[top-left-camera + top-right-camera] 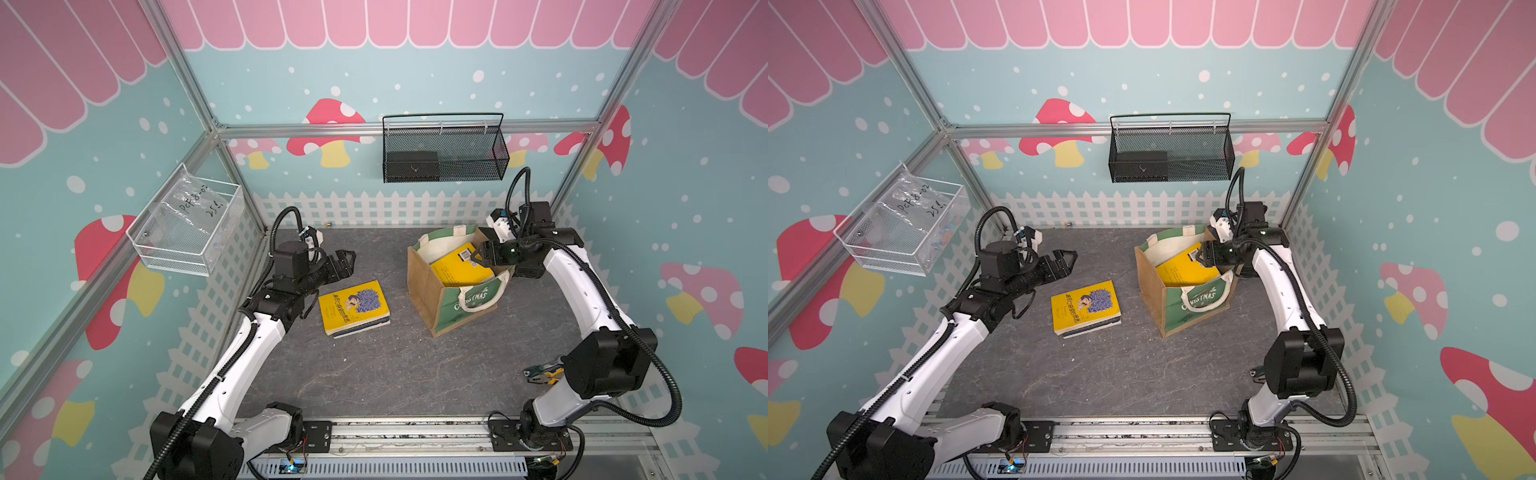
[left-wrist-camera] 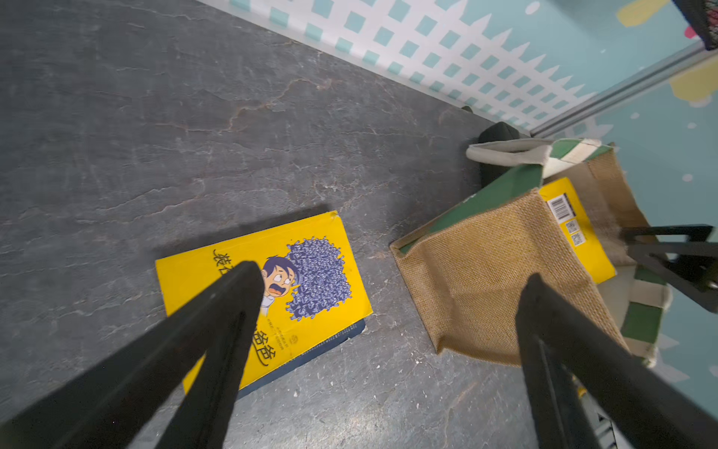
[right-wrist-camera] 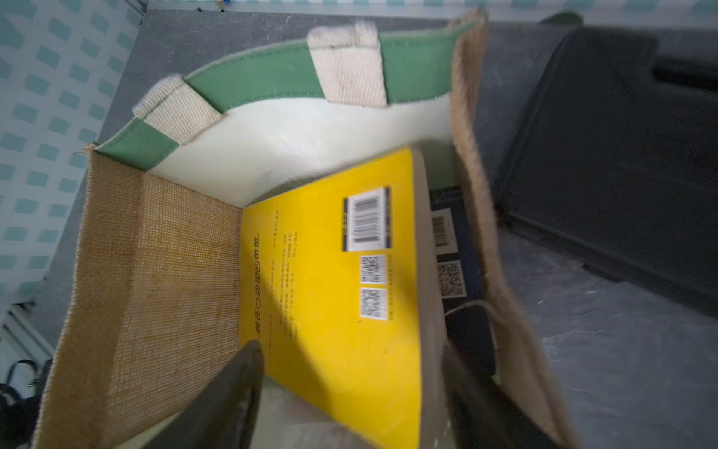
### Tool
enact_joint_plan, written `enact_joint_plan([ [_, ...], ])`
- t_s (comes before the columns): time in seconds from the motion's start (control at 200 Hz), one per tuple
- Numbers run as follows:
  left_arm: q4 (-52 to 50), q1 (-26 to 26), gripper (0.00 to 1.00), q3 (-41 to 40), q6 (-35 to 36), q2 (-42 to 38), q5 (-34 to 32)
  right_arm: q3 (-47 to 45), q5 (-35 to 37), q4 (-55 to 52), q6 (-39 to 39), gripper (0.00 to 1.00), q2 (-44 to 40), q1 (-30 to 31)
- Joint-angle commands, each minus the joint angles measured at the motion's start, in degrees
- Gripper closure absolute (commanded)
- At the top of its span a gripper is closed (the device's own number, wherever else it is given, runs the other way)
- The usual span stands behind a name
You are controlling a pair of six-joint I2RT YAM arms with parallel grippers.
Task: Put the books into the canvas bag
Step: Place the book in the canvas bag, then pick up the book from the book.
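Tabletop [image 1: 374,374] canvas bag [image 1: 428,291] holds yellow book [image 1: 457,272] straddled by right tool [image 1: 474,255].

Grey tabletop [image 1: 395,374], book stack [image 1: 353,305], canvas bag [image 1: 424,291], pliers [image 1: 546,372], black case [image 3: 602,155]

You have open table [image 1: 395,374] between the stack of books [image 1: 355,307] and the bag [image 1: 432,299], and across most of the front. A tilted yellow book [image 1: 457,272] fills much of the bag's mouth, leaving room along one green-rimmed wall. The right gripper [image 1: 477,257], jaws apart, hangs over that mouth. A black case [image 3: 606,155] sits just beside the bag's jute side. Pliers [image 1: 544,372] lie near the right arm.
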Motion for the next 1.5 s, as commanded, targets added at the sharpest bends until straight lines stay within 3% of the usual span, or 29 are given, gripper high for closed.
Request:
enact_joint_plan([
  [0.0, -4.33, 0.25, 0.02, -0.62, -2.28, 1.55, -6.54, 3.84, 2.68, 1.9, -1.63, 0.0, -3.14, 0.92],
  [0.17, -9.14, 1.56, 0.02, -0.72, -6.45, 6.19, -7.71, 3.06, 1.34, 10.09, -1.54, 0.0, -9.59, 5.7],
  [0.32, -9.4, 3.68, 0.02, -4.47, -10.51, 8.2, -6.86, -0.06, 0.74, 16.95, 0.62, 0.0, -11.73, 15.35],
  [0.505, -8.45, 7.68, 0.01, -9.83, -13.32, 7.58, -3.88, -0.4, 3.99, 21.02, 2.13, 0.0, -5.38, 30.92],
  [0.645, -6.11, 9.8, 0.01, -13.86, -13.55, 5.55, -1.15, -1.17, 2.97, 25.59, 3.87, 0.0, 1.2, 37.93],
  [0.765, -4.32, 11.03, 0.01, -17.16, -14.69, 3.35, -1.39, -3.11, -0.32, 31.72, 8.45, 0.01, 7.18, 39.78],
  [1.071, 5.9, 15.67, 0.01, -25.28, -14.21, 0.31, 5.19, 3.59, 8.34, 29.19, 11.92, 0.02, 26.49, 41.95],
  [1.166, 8.46, 15.73, 0.01, -26.52, -14.02, 2.16, 6.71, 4.83, 12.01, 29.2, 13.13, 0.01, 29.62, 41.89],
  [1.301, 21.92, 15.7, 0.01, -31.19, -16.71, 5.7, 14.61, 5.6, 14.65, 29.24, 14.78, 0.0, 32.54, 41.17],
  [1.496, 26.9, 15.67, 0.01, -33.0, -16.41, 10.75, 13.93, 4.97, 15.33, 30.03, 16.11, 0.0, 34.75, 39.78],
])
